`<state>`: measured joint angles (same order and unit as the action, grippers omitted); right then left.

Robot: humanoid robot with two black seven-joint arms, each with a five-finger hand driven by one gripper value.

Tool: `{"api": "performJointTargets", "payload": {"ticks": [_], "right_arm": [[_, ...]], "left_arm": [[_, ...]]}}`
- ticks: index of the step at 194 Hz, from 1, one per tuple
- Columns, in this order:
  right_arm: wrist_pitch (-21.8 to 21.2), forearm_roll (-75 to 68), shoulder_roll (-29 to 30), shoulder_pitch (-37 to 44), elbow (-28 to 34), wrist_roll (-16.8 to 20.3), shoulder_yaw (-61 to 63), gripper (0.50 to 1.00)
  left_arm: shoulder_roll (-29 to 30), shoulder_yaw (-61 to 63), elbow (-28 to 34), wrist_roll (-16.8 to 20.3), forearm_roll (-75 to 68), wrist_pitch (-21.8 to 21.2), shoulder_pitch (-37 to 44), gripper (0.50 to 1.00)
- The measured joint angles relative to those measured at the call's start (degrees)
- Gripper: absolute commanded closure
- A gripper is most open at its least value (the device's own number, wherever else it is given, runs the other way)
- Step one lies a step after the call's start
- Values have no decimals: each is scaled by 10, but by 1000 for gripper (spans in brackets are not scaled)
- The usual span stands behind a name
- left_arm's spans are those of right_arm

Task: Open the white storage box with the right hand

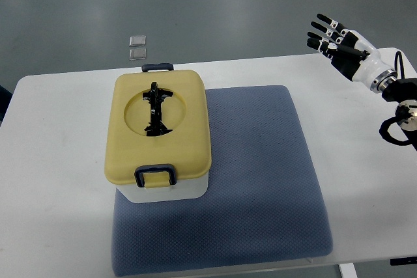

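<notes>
White table (58,135): rounded corners, grey floor beyond. Blue-grey mat (260,180): lies flat on table centre. White storage box (158,136): stands on mat's left part, overhanging mat's left edge; yellow lid (189,122) closed, black folding handle (155,109) flat in round recess, dark latch (154,175) at near side, second latch (158,67) at far side. Right hand (333,38): raised over table's far right corner, well apart from box, fingers spread, holding nothing. Two small clear squares (137,47): on floor behind table.
</notes>
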<state>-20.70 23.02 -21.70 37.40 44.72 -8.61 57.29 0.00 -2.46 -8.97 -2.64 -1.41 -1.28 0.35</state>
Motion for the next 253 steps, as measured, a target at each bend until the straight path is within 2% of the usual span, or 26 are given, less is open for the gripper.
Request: {"api": "performJointTargets", "payload": {"ticks": [91, 166, 218, 253], "right_arm": [[0, 17, 11, 12, 0, 1, -5, 570], [2, 104, 52, 26, 1, 1, -21, 572], [7, 116, 41, 95, 8, -1, -111, 572], [25, 119, 17, 171, 53, -8, -211, 572]], "left_arm": [[0, 0, 0, 0, 0, 0, 0, 500], [0, 0, 0, 0, 0, 0, 0, 500], [0, 0, 0, 0, 0, 0, 0, 500], [0, 0, 0, 0, 0, 0, 0, 500]]}}
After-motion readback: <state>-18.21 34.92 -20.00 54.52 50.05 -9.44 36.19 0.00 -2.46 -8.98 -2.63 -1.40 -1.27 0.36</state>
